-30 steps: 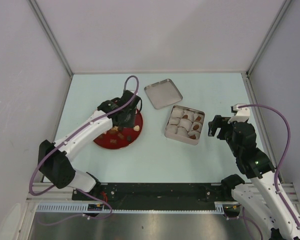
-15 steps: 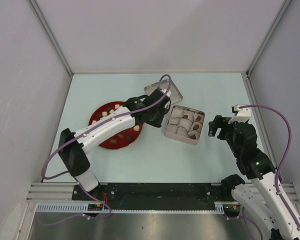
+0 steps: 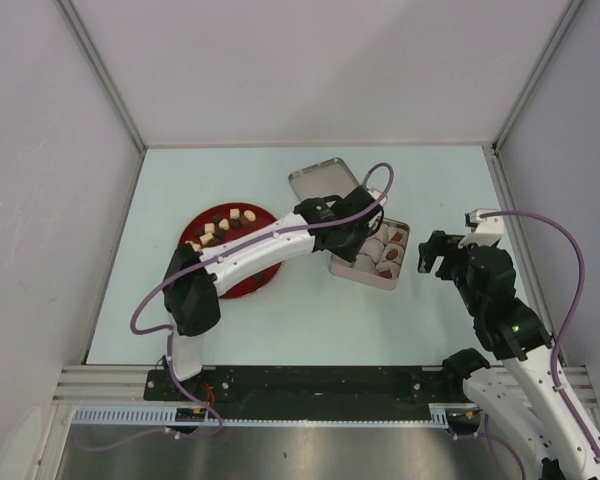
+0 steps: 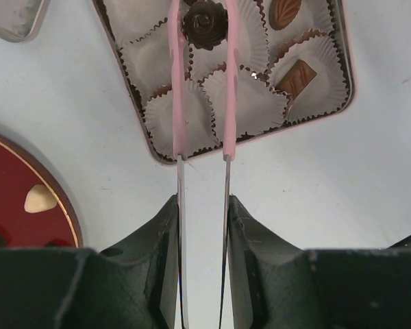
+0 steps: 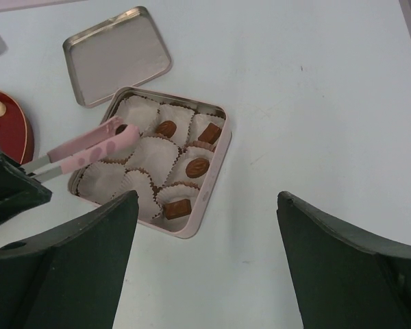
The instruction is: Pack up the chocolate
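Packing under way, roughly halfway by my judgement.

- Left gripper (image 4: 203, 212) is clamped on the handles of pink tongs (image 4: 179, 103). The tong tips pinch one dark rosette chocolate (image 4: 204, 22).
- The rosette is over the tin (image 5: 207, 195), at a paper cup (image 4: 250, 103) on the side toward the lid (image 3: 326, 187) (I cannot tell whether it touches the paper yet).
- Four brown pieces (image 5: 197, 167) already sit in cups, middle and right. The other cups look bare.
- The red plate (image 4: 7, 185), left of the tin, holds a good scatter of cream and dark pieces (image 3: 225, 222), more than the free cups would take.
- Right gripper (image 3: 430, 258) hangs just right of the tin, jaws spread wide, nothing in them.

Left to do: release this piece, fill the bare cups, and probably fit the lid.
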Tool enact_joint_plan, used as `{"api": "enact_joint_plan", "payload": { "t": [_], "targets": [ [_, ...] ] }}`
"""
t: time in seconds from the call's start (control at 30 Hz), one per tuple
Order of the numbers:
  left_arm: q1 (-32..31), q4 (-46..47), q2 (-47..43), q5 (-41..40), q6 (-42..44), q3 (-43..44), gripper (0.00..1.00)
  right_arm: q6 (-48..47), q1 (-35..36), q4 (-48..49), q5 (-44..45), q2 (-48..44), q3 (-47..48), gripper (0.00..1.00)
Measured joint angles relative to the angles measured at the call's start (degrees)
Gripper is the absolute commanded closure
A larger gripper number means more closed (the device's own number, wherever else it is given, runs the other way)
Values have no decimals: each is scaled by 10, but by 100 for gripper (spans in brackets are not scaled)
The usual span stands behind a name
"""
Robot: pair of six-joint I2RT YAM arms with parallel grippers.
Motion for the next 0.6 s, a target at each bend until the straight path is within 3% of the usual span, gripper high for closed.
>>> {"api": "enact_joint_plan", "payload": {
  "t": [0.6],
  "targets": [
    [-10,10,74,4,15,14,83,0,0,0,0,0,-3,13]
  ]
}}
